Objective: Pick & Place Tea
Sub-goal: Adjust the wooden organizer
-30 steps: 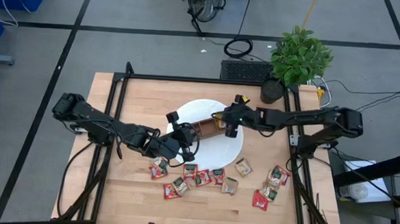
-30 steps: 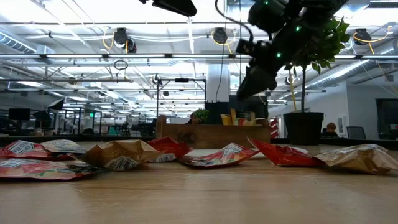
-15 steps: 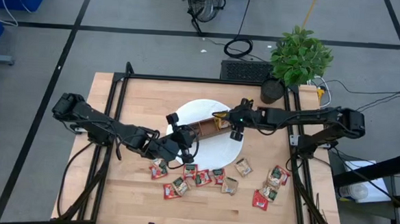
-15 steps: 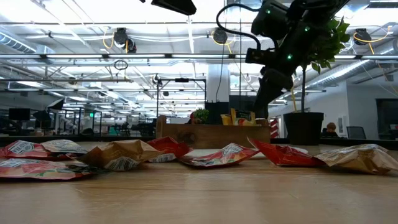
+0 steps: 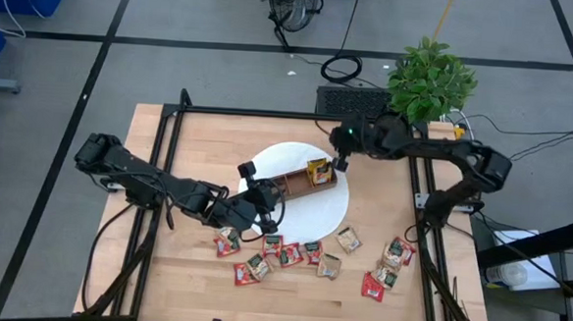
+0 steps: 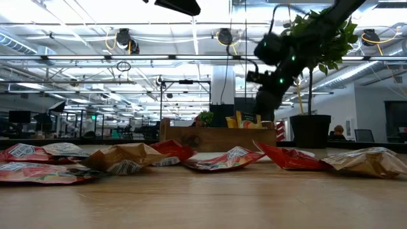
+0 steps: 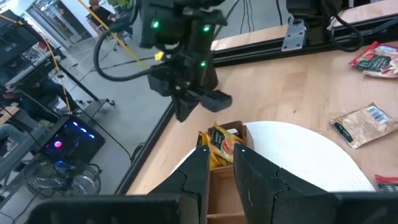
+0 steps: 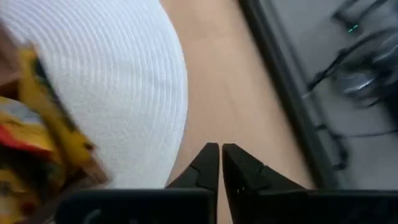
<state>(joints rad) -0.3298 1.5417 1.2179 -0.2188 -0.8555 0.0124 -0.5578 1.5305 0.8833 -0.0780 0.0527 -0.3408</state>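
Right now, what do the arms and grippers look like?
Both arms are dark, jointed links with black cables looped alongside. The right gripper hangs from a boxy black wrist lit by green LEDs, with a yellow mark. The left gripper has two flat, tapering dark fingers.

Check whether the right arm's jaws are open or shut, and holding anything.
Shut and empty: the right gripper shows its fingers nearly touching with nothing between them, above the table beside the white mat.
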